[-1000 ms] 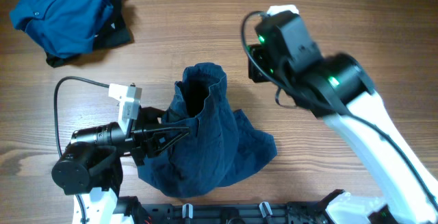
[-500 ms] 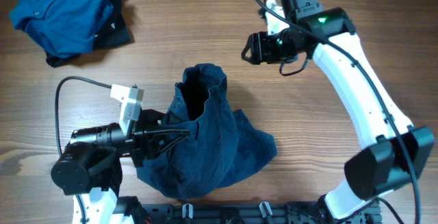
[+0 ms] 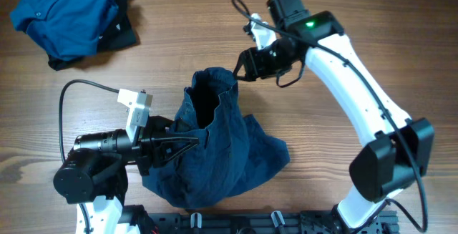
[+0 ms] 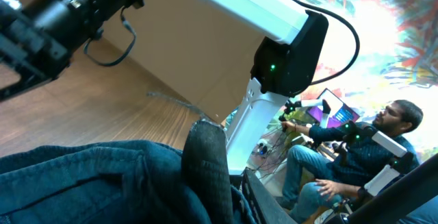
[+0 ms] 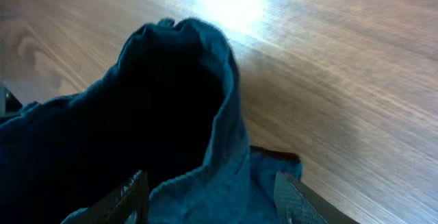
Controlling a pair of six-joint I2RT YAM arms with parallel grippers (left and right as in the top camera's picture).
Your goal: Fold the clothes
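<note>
We see a wooden table (image 3: pixel 215 19) with pale, streaky grain and a bright patch of glare on it in the right wrist view. Well up and left of the navy shorts (image 3: pixel 215 155), near the table's far corner, lies the brighter blue shirt (image 3: pixel 61 16), bunched in a heap. The shorts sit in the middle near the front edge, one part pulled up into an open tube. On the shorts' left side, the left gripper (image 3: pixel 189 142) is clenched on a fold of that cloth. Just beyond the shorts' upper right rim, the right gripper (image 3: pixel 242 68) hangs with its jaws spread wide, nothing between them but the cloth below. Past the shorts, the left wrist view shows a brown board (image 4: pixel 185 53), a colourful wall, and a seated person (image 4: pixel 363 159).
</note>
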